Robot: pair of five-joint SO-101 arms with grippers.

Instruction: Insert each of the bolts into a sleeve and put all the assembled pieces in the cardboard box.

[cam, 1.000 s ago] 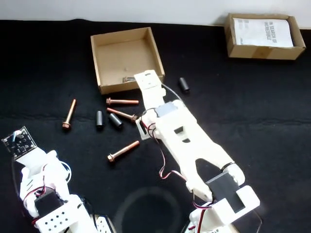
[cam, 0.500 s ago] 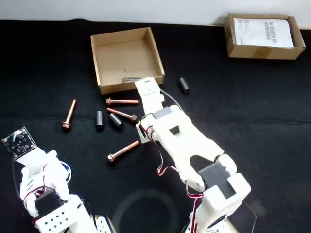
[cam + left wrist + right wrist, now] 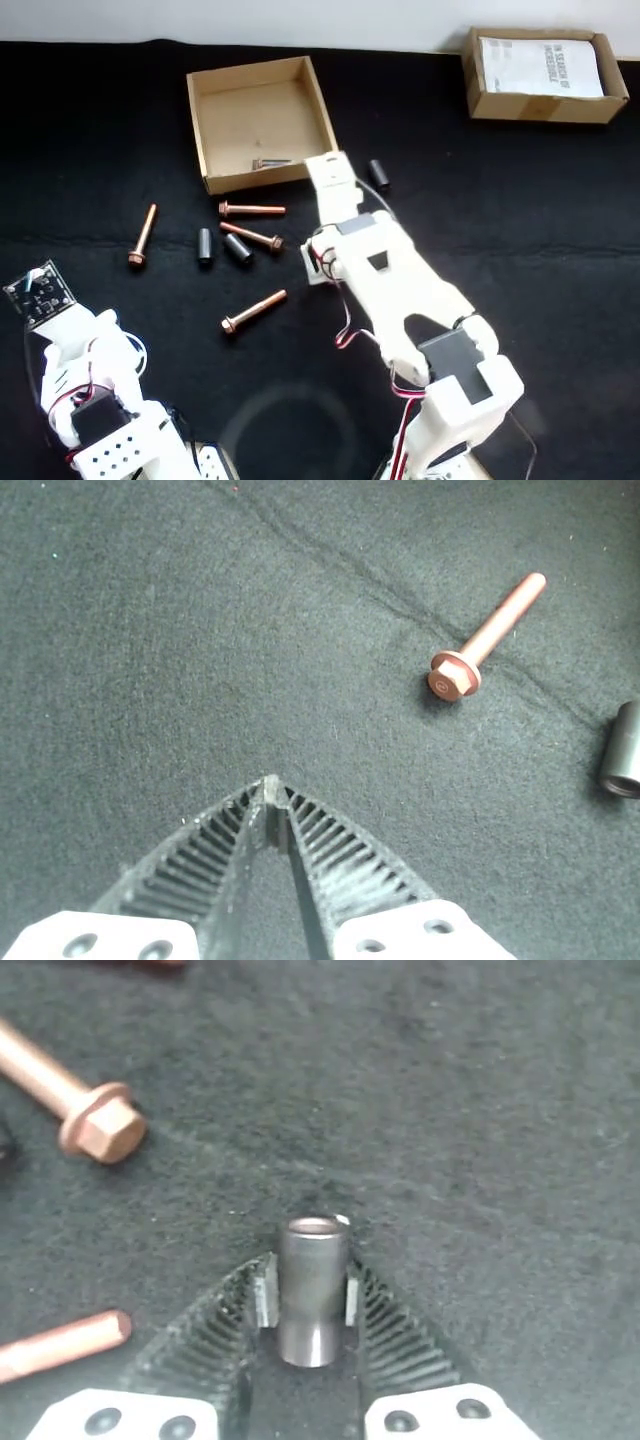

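Four bolts point(image 3: 252, 209) lie loose on the bench point(image 3: 520, 250). The right pincer point(image 3: 308, 1280) grasps a sleeve point(image 3: 313, 1250), open end forward, probably to receive one. The left pincer point(image 3: 272, 790) rests clenched, empty.

R wrist cam, contents:
1. R gripper point(image 3: 312, 1282): ribbed fingers point(image 3: 398, 1348) clamped either side of sleeve point(image 3: 313, 1295).
2. Sleeve: dk grey metal tube, open end poking out past fingertips.
3. Hex-head bolt point(image 3: 98, 1126): copper, flat on black cloth point(image 3: 480, 1110), near sleeve, not touching.
4. 2nd bolt point(image 3: 62, 1346): copper shank end, beside one finger, apart.
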